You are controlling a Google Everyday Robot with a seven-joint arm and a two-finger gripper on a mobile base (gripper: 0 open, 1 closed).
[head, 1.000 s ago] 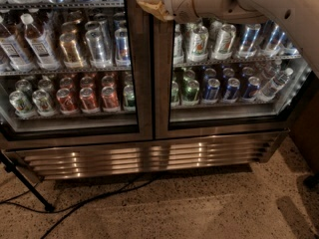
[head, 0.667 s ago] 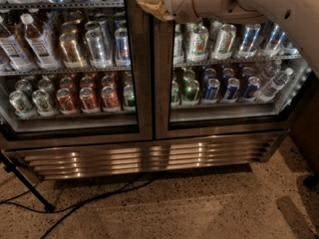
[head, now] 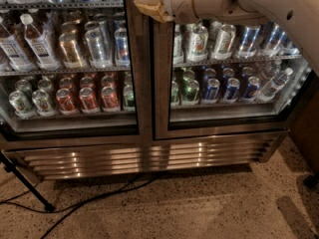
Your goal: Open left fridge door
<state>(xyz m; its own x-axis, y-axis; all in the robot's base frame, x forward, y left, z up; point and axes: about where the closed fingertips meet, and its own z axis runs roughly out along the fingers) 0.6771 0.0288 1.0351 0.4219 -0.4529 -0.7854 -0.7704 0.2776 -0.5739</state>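
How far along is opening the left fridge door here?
Done: nothing yet; the left fridge door sits closed, flush with the right door. In hand: the gripper is at the steel frames between them, near the top of the fridge. Left: pulling the door open.

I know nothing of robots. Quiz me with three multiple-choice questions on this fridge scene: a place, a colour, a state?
1. Where is the gripper? A. near the floor B. at the top, where the two doors meet C. far left
2. Behind the left fridge door, the lower row's middle cans are: A. red B. purple C. yellow
3. The left fridge door is: A. swung wide B. shut C. missing
Answers: B, it sits top centre in front of the steel frames; A, red shows through the glass; B, its frame lies flush with the twin door.
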